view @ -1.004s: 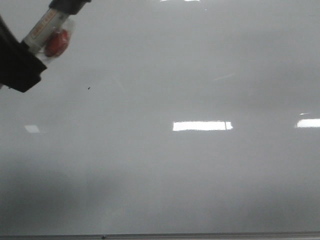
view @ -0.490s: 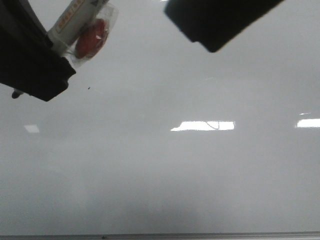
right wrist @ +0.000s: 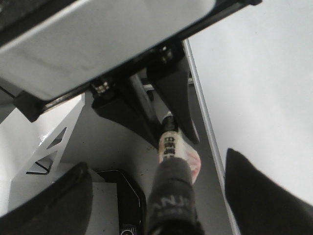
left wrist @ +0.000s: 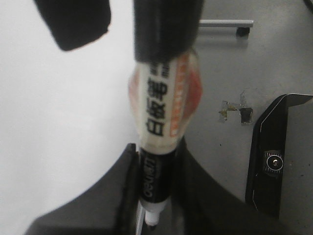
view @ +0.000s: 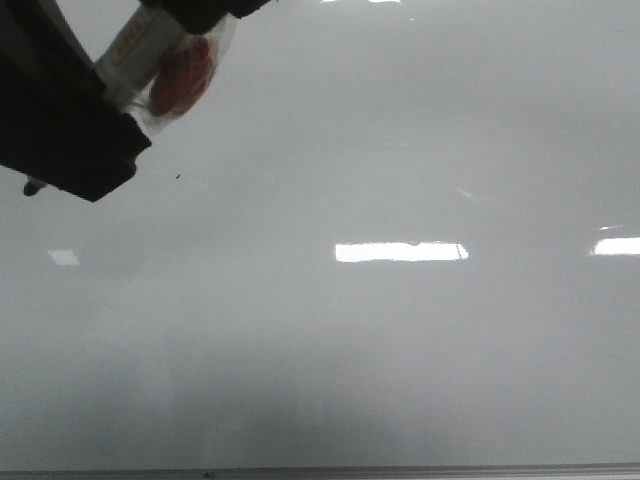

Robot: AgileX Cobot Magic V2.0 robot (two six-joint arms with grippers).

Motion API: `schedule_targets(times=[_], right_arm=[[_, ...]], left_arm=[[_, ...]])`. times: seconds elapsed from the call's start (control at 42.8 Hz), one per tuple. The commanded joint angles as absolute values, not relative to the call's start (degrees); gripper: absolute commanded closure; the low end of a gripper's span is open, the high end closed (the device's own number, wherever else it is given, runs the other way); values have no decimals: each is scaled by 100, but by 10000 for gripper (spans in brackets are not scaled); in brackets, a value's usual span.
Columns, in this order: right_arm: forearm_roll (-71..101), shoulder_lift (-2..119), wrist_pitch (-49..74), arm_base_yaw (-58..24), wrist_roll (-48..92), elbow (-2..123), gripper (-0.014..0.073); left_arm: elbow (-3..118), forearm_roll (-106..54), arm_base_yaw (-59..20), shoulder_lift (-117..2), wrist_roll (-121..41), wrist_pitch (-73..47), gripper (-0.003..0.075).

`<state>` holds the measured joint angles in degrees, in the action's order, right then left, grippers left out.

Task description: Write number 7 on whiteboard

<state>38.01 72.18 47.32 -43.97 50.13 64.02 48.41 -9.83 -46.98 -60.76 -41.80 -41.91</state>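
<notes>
The whiteboard (view: 400,350) fills the front view, glossy pale grey, with its thin grey edge strip (view: 400,470) along the bottom. A bright rectangular reflection (view: 400,252) sits near the middle. At that reflection's top edge is a tiny dark nick (view: 413,243); whether it belongs to the number 7 cannot be told, and no fuller stroke can be made out.

In the upper left corner, a marker (view: 135,50) lies slanted above the board. Its barrel is white with printed characters. A clear plastic wrapper (view: 185,75) clings to the barrel, and something red shows inside it.

The left gripper (left wrist: 156,161) clamps the marker's black lower section between its two dark fingers. The right gripper (right wrist: 168,196) has its fingers spread wide, one on each side of the marker's dark cap (right wrist: 168,205) and apart from it.

Half a second ago the right gripper was a large dark shape in the upper middle of the front view; now only a sliver shows at the top edge, over the marker. The left gripper and marker have not shifted. A thin curved line that crossed the reflection then has shrunk to the nick.
</notes>
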Motion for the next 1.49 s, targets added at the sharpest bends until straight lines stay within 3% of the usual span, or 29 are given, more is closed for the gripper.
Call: schedule_targets(times=[0.0, 0.397, 0.724, 0.84, 0.98, 1.074, 1.237, 1.471], right_arm=[[4082, 7088, 4583, -4405, 5102, 6617, 72], [4110, 7088, 4542, -4400, 5130, 6617, 304], [4110, 7088, 4516, -4400, 5130, 6617, 664], [4110, 7088, 4365, -4377, 5130, 6617, 662], [4110, 7088, 4316, -4177, 5130, 6617, 662], [4110, 7068, 4374, -3932, 5124, 6608, 662], [4110, 7062, 4355, -3395, 5124, 6515, 661], [4586, 6771, 3110, -3038, 5124, 5517, 651]], left_arm=[[5037, -1083, -4740, -5961, -4176, -3865, 678], [5037, -1240, -4740, -5961, -4176, -3670, 678], [5037, -1804, -4740, -5781, -4176, -3438, 671], [5037, -1804, -4740, -5703, -4176, -3692, 577], [5037, -1853, -4740, -5678, -4128, -3991, 345], [5037, -1865, -4740, -5577, -4071, -4113, 259], [4872, -1865, -4740, -5056, -3759, -3983, 296], [3843, -1865, -4740, -3484, -3525, -3144, 516]])
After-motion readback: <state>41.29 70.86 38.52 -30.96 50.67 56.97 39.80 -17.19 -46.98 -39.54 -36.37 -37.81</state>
